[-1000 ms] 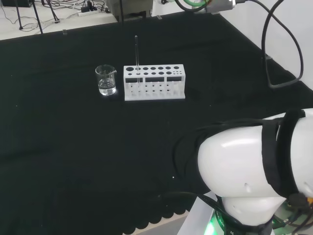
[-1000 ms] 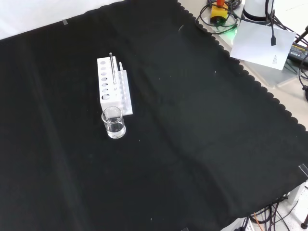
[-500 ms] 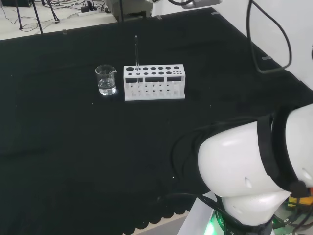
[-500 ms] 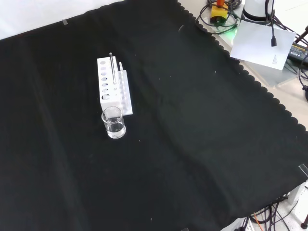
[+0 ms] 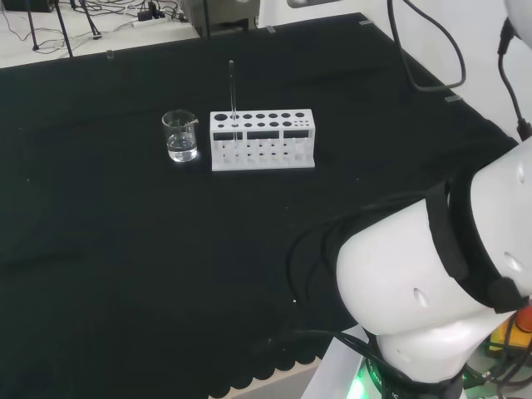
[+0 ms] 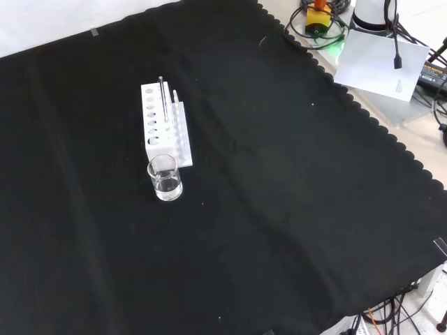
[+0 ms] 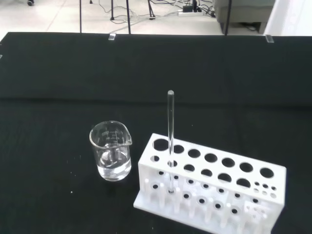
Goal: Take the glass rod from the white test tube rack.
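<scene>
Head view: arm links (image 5: pixel 424 283) have swung since a second ago; glass rod (image 5: pixel 233 96) stays upright in white rack (image 5: pixel 263 140) beside beaker (image 5: pixel 181 136). Approach only beginning; hand's state cannot be told.

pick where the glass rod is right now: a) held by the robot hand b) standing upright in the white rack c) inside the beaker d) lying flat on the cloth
b: the glass rod stands upright in a hole of the white test tube rack, at the end nearest the beaker.
</scene>
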`<action>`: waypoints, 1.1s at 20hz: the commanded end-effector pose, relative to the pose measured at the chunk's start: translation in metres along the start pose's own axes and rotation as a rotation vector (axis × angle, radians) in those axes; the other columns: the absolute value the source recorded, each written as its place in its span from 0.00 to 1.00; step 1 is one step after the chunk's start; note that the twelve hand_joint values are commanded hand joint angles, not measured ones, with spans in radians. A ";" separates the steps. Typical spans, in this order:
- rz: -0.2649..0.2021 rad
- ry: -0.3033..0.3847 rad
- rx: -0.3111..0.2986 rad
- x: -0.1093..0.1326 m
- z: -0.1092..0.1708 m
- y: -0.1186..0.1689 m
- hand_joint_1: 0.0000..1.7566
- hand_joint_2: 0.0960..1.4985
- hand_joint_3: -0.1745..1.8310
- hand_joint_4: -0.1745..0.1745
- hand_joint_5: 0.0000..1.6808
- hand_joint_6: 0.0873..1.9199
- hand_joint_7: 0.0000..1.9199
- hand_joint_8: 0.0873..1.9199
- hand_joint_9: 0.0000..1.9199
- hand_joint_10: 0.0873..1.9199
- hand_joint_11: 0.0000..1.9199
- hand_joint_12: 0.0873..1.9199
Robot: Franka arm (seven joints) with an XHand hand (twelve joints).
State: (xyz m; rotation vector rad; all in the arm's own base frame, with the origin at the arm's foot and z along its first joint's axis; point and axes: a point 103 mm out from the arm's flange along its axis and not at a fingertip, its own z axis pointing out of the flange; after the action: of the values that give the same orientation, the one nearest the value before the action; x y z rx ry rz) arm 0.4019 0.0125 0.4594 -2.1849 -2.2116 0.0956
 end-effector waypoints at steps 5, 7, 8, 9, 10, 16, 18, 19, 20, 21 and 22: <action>-0.046 0.064 -0.004 -0.024 0.049 0.047 0.36 0.57 0.33 0.13 0.03 0.00 0.00 0.29 0.00 0.43 0.00 0.64; -0.057 0.067 -0.002 -0.023 0.052 0.052 0.36 0.57 0.33 0.12 0.03 0.00 0.00 0.29 0.00 0.43 0.00 0.64; -0.064 0.066 0.000 -0.022 0.055 0.056 0.36 0.57 0.33 0.12 0.03 0.00 0.00 0.30 0.00 0.44 0.00 0.64; -0.071 0.067 0.004 -0.020 0.059 0.060 0.36 0.57 0.33 0.12 0.03 0.00 0.00 0.30 0.01 0.44 0.00 0.65; -0.075 0.067 0.008 -0.019 0.062 0.064 0.36 0.57 0.33 0.12 0.03 0.00 0.00 0.31 0.01 0.44 0.00 0.65; -0.112 0.071 0.034 -0.011 0.082 0.081 0.35 0.57 0.33 0.11 0.04 0.00 0.00 0.35 0.03 0.45 0.00 0.67; -0.121 0.070 0.049 -0.009 0.088 0.086 0.35 0.57 0.33 0.11 0.04 0.00 0.00 0.35 0.03 0.45 0.00 0.68; -0.122 0.068 0.054 -0.008 0.091 0.089 0.35 0.57 0.33 0.11 0.04 0.00 0.00 0.36 0.03 0.45 0.00 0.68; -0.122 0.070 0.058 -0.008 0.093 0.091 0.35 0.57 0.33 0.11 0.04 0.00 0.00 0.36 0.03 0.45 0.00 0.68; -0.121 0.067 0.058 -0.008 0.095 0.094 0.35 0.57 0.33 0.10 0.04 0.00 0.00 0.36 0.03 0.45 0.00 0.68; -0.122 0.068 0.059 -0.008 0.097 0.096 0.35 0.57 0.33 0.10 0.05 0.00 0.00 0.37 0.04 0.45 0.00 0.68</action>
State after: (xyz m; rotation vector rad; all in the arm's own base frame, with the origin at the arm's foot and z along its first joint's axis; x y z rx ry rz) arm 0.4774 -0.0005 0.3656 -2.0116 -2.2507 0.0793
